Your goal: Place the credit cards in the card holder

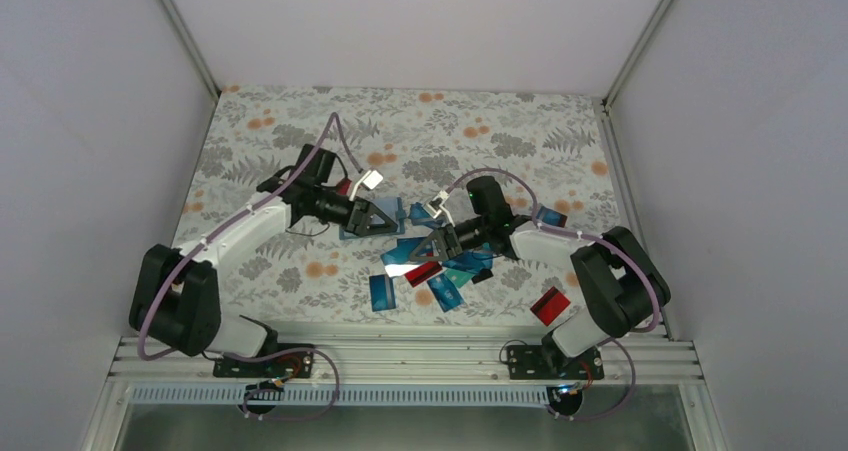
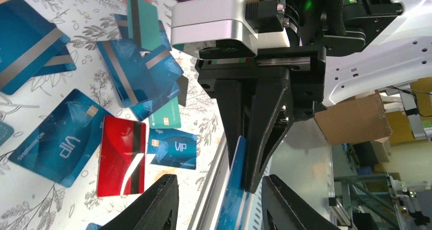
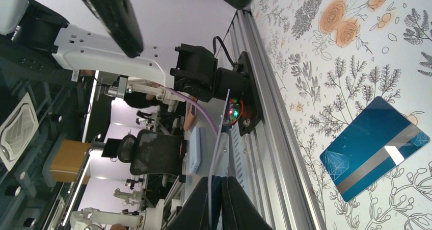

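Credit cards (image 1: 432,265) lie in a loose heap on the flowered table between the arms, mostly blue and teal. In the left wrist view I see a red card (image 2: 121,156) and a blue VIP card (image 2: 173,148). My right gripper (image 1: 440,239) is shut on a blue card (image 2: 235,194), held on edge. That card hangs just beyond the fingertips of my left gripper (image 2: 219,202), whose jaws stand apart and clear of it. A dull blue flat piece under the left gripper (image 1: 385,216) looks like the card holder (image 1: 358,231). The right gripper (image 3: 220,185) shows the card's thin edge between its fingers.
A red card (image 1: 548,306) lies near the right arm's base and a blue one (image 1: 383,291) close to the front rail (image 1: 400,346). A blue card with a grey stripe (image 3: 374,146) lies alone on the cloth. White walls close in the table.
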Robot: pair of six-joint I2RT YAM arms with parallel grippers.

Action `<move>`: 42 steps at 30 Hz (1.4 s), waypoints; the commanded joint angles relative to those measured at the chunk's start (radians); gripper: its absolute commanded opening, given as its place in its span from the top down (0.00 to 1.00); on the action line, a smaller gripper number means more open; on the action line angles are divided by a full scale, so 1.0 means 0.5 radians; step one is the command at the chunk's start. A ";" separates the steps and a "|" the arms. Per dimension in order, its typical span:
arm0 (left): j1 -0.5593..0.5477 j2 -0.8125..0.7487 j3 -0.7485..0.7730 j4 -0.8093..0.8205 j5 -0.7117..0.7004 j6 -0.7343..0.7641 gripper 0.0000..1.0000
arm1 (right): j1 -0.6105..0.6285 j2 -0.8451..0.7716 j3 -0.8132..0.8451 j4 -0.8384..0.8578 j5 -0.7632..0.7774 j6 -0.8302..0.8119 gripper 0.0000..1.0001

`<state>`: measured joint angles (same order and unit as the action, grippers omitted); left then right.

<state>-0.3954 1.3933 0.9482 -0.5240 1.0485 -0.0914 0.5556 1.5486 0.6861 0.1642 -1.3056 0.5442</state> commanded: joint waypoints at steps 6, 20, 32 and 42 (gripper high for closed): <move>-0.108 0.177 -0.023 0.179 0.174 0.149 0.61 | -0.022 -0.036 0.071 -0.052 -0.088 -0.069 0.96; -0.194 0.168 -0.134 0.260 0.145 0.079 0.77 | -0.028 -0.038 0.075 -0.091 -0.089 -0.091 0.96; -0.214 0.047 -0.235 0.340 0.133 -0.060 0.81 | -0.030 -0.039 0.076 -0.101 -0.070 -0.098 0.96; -0.261 0.019 -0.299 0.424 0.088 -0.157 0.96 | -0.032 -0.012 0.090 -0.113 -0.065 -0.102 0.96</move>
<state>-0.5232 1.4204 0.8150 -0.3668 1.0981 -0.1532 0.5480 1.5486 0.7036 0.1146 -1.3319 0.5110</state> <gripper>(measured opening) 0.100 0.043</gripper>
